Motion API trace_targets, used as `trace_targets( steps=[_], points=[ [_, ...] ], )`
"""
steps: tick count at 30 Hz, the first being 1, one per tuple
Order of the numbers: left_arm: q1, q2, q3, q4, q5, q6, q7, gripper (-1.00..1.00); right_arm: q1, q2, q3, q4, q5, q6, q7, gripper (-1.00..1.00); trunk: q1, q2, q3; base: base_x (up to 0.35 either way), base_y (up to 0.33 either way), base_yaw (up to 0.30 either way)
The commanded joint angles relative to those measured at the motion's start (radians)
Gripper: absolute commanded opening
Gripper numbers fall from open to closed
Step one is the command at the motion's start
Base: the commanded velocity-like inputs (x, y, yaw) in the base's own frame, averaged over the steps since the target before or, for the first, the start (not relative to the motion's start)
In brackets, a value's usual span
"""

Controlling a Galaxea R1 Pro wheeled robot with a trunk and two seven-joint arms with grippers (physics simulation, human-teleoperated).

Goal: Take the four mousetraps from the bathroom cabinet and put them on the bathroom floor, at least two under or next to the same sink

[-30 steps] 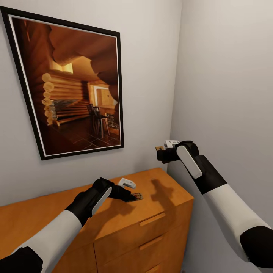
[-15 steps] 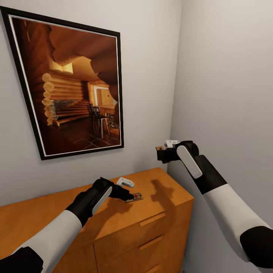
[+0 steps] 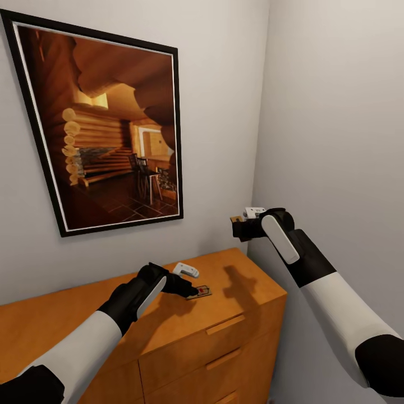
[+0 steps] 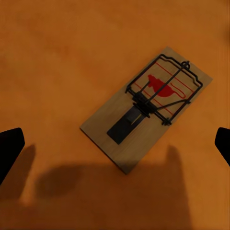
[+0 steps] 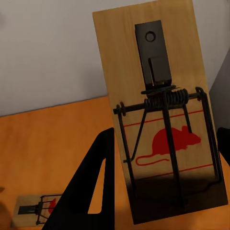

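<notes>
Item: one mousetrap [image 4: 146, 108] flat on the cabinet [image 3: 235, 280] top between the spread left gripper [image 3: 193, 290] fingers, second trap [image 5: 160, 120] pinched aloft by right gripper [image 3: 238, 224]; risk: thin board skids or slips when fingers close

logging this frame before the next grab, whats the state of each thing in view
small wooden mousetrap on the cabinet: lying flat, ungripped, between the open fingers
left gripper: open, low over that trap
second wooden mousetrap with red mouse print: held up off the cabinet
right gripper: shut on the second trap, raised near the wall
orange-brown wooden cabinet: drawers shut
</notes>
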Motion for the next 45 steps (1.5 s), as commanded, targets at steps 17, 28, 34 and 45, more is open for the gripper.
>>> trace_targets(
  steps=[17, 28, 34, 45],
  points=[
    [-0.001, -0.001, -0.002, -0.002, -0.003, 0.004, -0.003, 1.00, -0.001, -0.001, 0.002, 0.005, -0.012, 0.001, -0.008, -1.00, 0.000, -0.001, -0.001, 0.000, 0.000, 0.000],
    [-0.001, 0.000, -0.001, -0.002, -0.002, 0.004, -0.003, 1.00, -0.001, 0.000, 0.002, 0.005, -0.013, 0.001, -0.008, -1.00, 0.035, -0.064, -0.030, 0.000, 0.000, 0.000],
    [-0.001, 0.001, -0.001, -0.028, -0.002, 0.003, -0.004, 1.00, -0.001, -0.001, 0.002, 0.007, -0.013, 0.001, -0.008, -1.00, 0.035, -0.064, -0.030, 0.000, 0.000, 0.000],
    [-0.001, 0.002, -0.001, -0.063, 0.000, 0.005, -0.004, 1.00, -0.001, -0.001, 0.002, 0.008, -0.014, 0.001, -0.008, -1.00, 0.069, -0.127, -0.058, 0.000, 0.000, 0.000]
  ],
)
